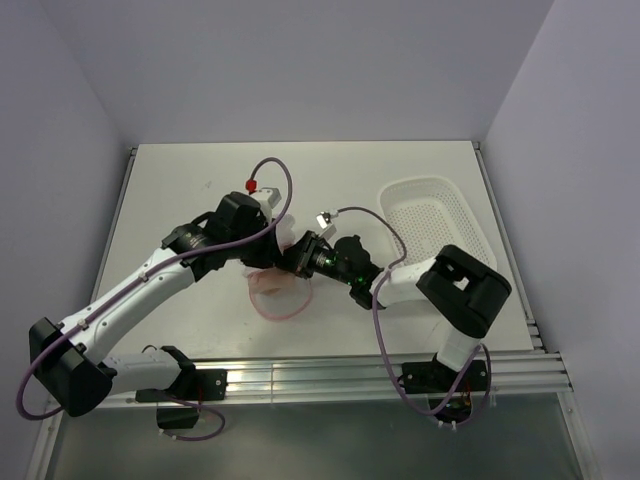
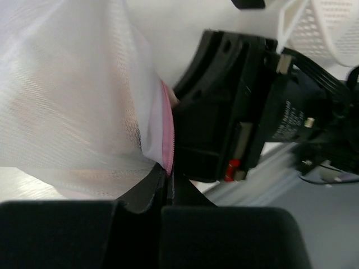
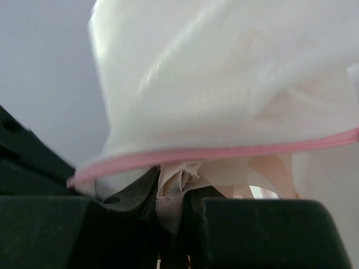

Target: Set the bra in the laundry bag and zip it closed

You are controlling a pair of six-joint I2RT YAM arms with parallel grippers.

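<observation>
The laundry bag (image 1: 272,285) is a white mesh pouch with a pink zipper rim, held up above mid-table between my two grippers. My left gripper (image 1: 275,222) is shut on the bag's pink rim (image 2: 167,147), with mesh (image 2: 73,95) filling its view. My right gripper (image 1: 297,252) is shut on a fold of the peach bra (image 3: 185,179), just under the pink rim (image 3: 224,152) at the bag's mouth. The white mesh dome (image 3: 224,73) hangs over the bra. Most of the bra is hidden by the bag.
A white perforated plastic basket (image 1: 435,215) stands at the right of the table; it also shows in the left wrist view (image 2: 331,28). The right gripper's body (image 2: 235,106) sits close beside the left fingers. Walls enclose the back and sides.
</observation>
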